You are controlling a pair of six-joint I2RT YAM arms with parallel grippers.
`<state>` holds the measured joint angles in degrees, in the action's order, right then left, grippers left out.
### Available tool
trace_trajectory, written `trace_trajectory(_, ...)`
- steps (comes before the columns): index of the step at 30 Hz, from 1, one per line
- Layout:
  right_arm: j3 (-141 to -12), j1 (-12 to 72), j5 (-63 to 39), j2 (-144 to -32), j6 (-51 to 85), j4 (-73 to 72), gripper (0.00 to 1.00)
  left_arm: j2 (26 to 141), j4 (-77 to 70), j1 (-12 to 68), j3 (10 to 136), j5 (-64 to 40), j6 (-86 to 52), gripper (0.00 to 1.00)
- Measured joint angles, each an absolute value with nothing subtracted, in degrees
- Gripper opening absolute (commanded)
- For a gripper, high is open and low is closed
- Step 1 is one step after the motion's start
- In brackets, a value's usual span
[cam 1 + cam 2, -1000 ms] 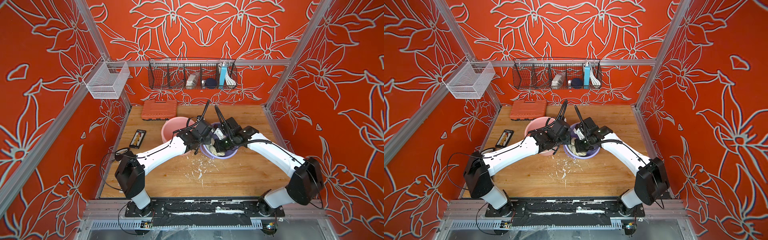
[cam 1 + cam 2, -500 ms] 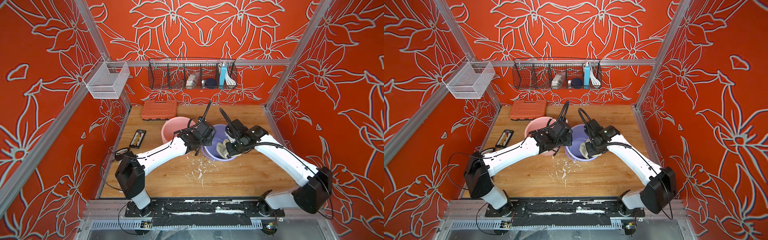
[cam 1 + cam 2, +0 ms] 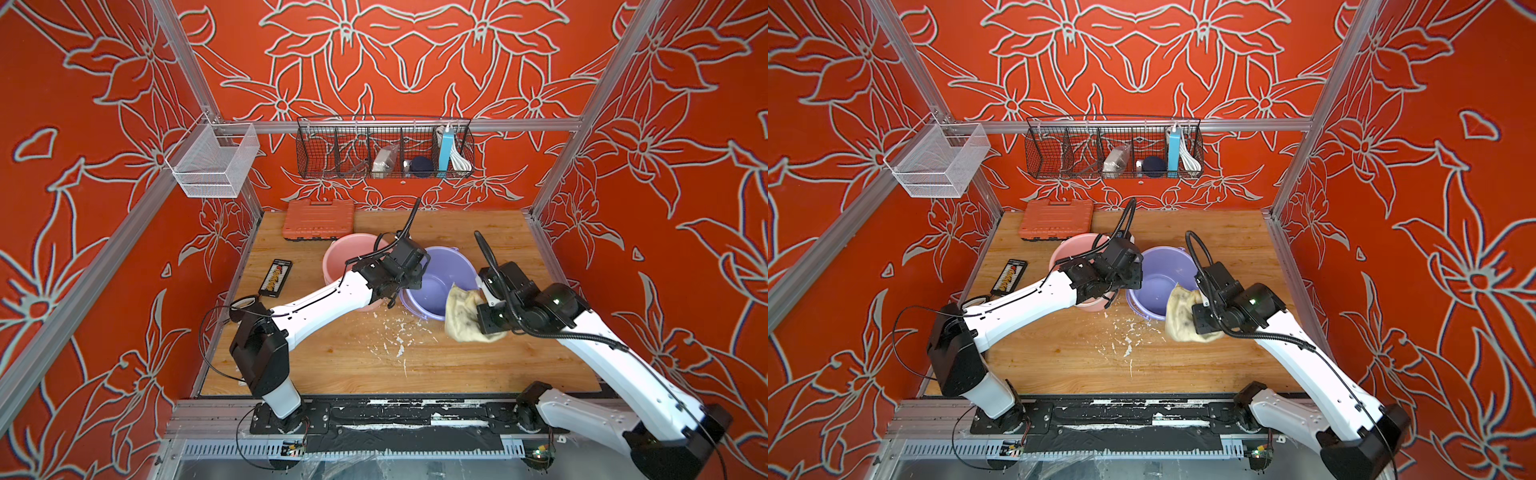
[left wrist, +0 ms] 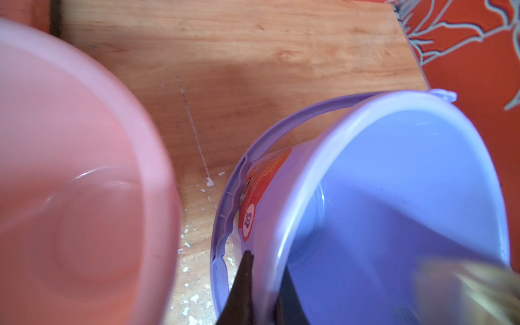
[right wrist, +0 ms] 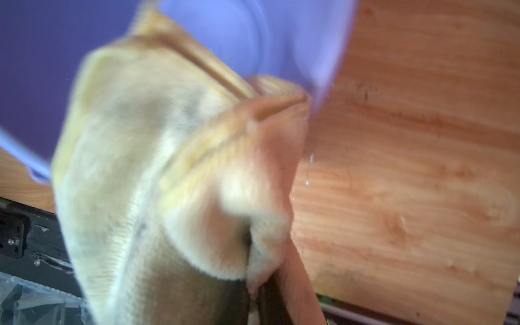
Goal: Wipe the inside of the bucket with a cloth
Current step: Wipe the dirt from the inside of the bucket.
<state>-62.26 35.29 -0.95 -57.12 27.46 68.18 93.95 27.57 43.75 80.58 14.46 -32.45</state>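
The purple bucket [image 3: 432,286] [image 3: 1156,286] stands mid-table. My left gripper [image 4: 264,270] is shut on its rim, one finger [image 4: 243,281] outside the wall and one inside. In both top views that gripper [image 3: 409,284] sits at the bucket's left edge. The cloth [image 3: 461,318] [image 3: 1179,318], pale yellow-beige with dark stains, hangs bunched from my right gripper [image 5: 259,281], which is shut on it. It drapes at the bucket's near right rim, mostly outside over the table. The right wrist view shows the cloth [image 5: 157,168] blurred in front of the bucket [image 5: 225,33].
A pink bucket [image 3: 349,257] [image 4: 70,197] stands against the purple one's left side. An orange tool case [image 3: 319,219] lies at the back. A black bit holder [image 3: 275,277] lies at the left. White scraps [image 3: 395,338] litter the table. A wire basket [image 3: 384,147] hangs on the back wall.
My right gripper has carried the cloth from inside the bucket out toward its near right rim. The left gripper has kept its hold on the rim.
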Motion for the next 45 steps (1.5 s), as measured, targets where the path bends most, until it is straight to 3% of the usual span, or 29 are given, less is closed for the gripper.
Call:
trace_trajectory(9, -65.65, 35.29, 7.53, -49.1, 30.92, 74.3, 0.0, 94.0, 27.2, 42.11, 80.6, 12.53, -33.76, 0.0)
trace_trajectory(17, -71.35, 35.29, 14.63, -42.94, 28.21, 61.93, 0.0, 95.18, 26.63, 42.15, 81.47, 5.85, -34.39, 0.0)
trace_trajectory(28, -72.23, 35.33, 8.95, -64.27, 27.38, 45.82, 0.0, 96.71, 27.49, 42.87, 82.46, 1.52, -35.62, 0.0)
trace_trajectory(40, -72.4, 35.27, 8.91, -80.09, 28.12, 38.39, 0.0, 94.21, 30.92, 42.87, 82.48, -2.02, -37.41, 0.0)
trace_trajectory(45, -72.4, 35.22, 8.49, -81.93, 29.43, 36.16, 0.0, 92.97, 30.76, 42.85, 82.48, -3.79, -38.72, 0.0)
